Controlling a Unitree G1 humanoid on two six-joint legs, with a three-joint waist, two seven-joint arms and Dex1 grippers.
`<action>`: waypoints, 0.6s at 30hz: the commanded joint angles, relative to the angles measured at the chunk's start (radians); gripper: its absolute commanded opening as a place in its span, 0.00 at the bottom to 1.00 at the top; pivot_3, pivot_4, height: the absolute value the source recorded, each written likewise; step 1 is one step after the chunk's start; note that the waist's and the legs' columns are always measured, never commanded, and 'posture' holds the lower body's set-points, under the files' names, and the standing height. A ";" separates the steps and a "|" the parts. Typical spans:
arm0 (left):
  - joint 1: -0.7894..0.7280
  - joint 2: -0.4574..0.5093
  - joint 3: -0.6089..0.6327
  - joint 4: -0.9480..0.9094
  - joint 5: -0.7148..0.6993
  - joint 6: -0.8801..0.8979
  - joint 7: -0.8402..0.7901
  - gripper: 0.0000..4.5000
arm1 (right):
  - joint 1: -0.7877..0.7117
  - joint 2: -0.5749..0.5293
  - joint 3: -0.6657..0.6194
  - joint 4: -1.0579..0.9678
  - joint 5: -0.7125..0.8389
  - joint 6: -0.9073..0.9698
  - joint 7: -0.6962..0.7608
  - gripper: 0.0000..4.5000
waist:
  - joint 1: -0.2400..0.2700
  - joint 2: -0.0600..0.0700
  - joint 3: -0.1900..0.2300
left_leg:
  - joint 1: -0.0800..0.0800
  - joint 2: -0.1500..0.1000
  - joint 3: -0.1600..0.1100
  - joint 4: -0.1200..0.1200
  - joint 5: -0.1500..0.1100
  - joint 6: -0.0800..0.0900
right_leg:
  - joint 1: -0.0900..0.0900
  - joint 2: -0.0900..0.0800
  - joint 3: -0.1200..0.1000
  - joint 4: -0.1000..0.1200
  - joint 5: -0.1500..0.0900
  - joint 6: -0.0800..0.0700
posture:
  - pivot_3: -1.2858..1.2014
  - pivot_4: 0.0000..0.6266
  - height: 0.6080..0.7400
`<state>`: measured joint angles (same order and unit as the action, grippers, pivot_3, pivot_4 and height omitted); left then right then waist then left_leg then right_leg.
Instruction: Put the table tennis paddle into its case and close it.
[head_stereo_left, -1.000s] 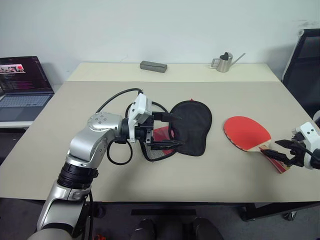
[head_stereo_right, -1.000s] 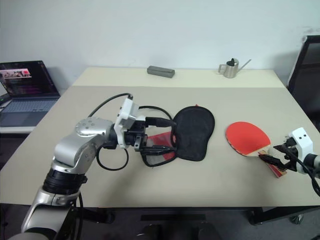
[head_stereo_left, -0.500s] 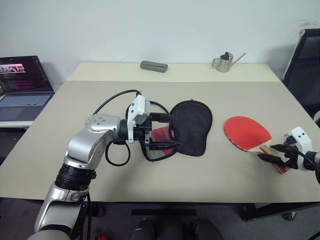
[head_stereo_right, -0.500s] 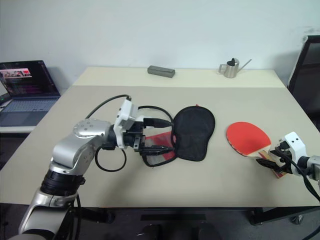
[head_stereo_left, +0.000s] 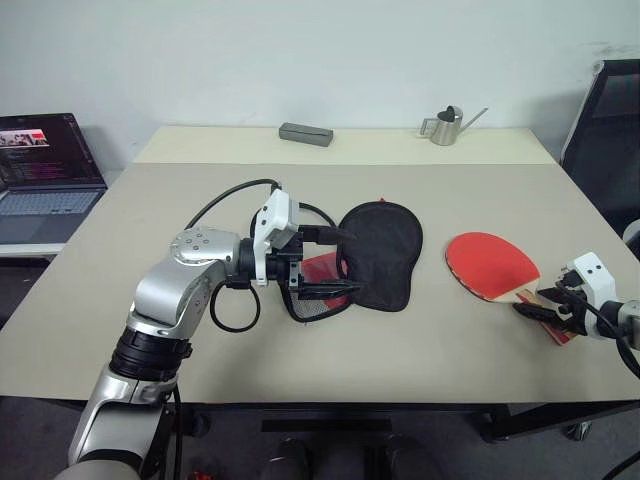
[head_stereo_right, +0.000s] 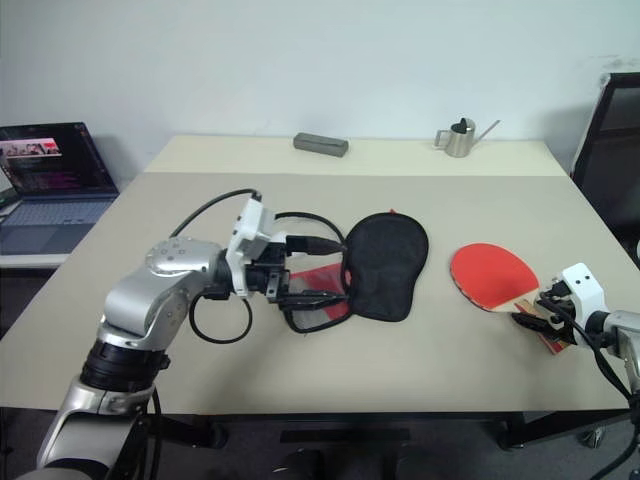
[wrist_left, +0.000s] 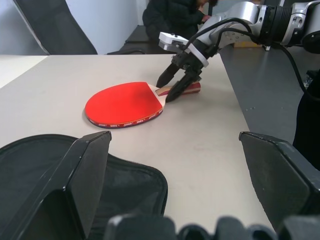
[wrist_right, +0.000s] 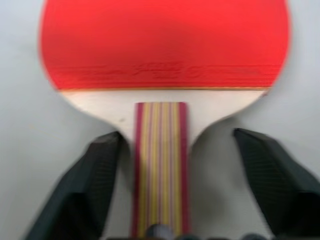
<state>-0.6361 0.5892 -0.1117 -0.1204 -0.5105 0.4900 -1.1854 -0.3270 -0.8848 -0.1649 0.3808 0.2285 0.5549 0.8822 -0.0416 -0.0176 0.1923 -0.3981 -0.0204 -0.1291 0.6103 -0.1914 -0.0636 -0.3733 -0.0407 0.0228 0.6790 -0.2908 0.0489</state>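
Note:
The table tennis paddle (head_stereo_left: 489, 264) lies flat at the table's right, its red blade toward the middle and its striped wooden handle (wrist_right: 159, 165) toward the right edge. My right gripper (head_stereo_left: 535, 308) is low over that handle and open, one finger (wrist_right: 98, 175) on each side with gaps between. The case (head_stereo_left: 384, 254) lies at mid-table, spread open, its black half on the right and its mesh half with red on the left. My left gripper (head_stereo_left: 352, 264) is open wide over the case, its fingers (wrist_left: 82, 175) spread over the black fabric.
A grey box (head_stereo_left: 307, 132) and a small metal watering can (head_stereo_left: 444, 125) stand at the far edge of the table (head_stereo_left: 300, 360). A laptop (head_stereo_left: 45, 170) sits on a side desk to the left. A black chair (head_stereo_left: 606, 130) stands at the right.
My right gripper has sunk toward the table over the paddle's handle, and its fingers have drawn closer together around it. The left arm and the case have not moved.

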 joint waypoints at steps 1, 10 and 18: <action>0.006 0.016 0.036 -0.045 -0.011 -0.009 0.012 1.00 | 0.006 0.014 0.026 0.013 -0.031 0.023 -0.036 0.49 | 0.000 -0.002 -0.001 | 0.000 0.000 0.000 0.000 0.000 0.000 | 0.000 0.000 0.000 0.000 0.000 0.000 | 0.52 0.24 1.00; 0.041 0.050 0.091 -0.040 -0.013 -0.012 0.042 1.00 | -0.021 0.044 -0.034 -0.094 -0.008 0.125 -0.153 0.25 | 0.000 -0.006 -0.003 | 0.000 0.000 0.001 0.001 0.001 0.001 | 0.000 0.000 0.002 -0.001 0.003 0.000 | 0.52 0.24 1.00; 0.080 0.112 0.183 0.014 -0.006 -0.041 0.048 1.00 | -0.090 0.074 -0.076 -0.374 0.071 0.317 -0.238 0.25 | -0.002 -0.004 -0.001 | -0.002 0.000 0.015 -0.001 0.002 0.003 | -0.009 0.000 0.017 -0.001 0.007 0.004 | 0.52 0.24 1.00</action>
<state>-0.5552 0.6846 0.0307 -0.1051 -0.5098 0.4722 -1.1434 -0.3737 -0.8010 -0.1843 0.1004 0.2700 0.8533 0.6632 -0.0434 -0.0220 0.1910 -0.4012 -0.0204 -0.1128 0.6085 -0.1896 -0.0603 -0.3844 -0.0406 0.0412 0.6781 -0.2839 0.0533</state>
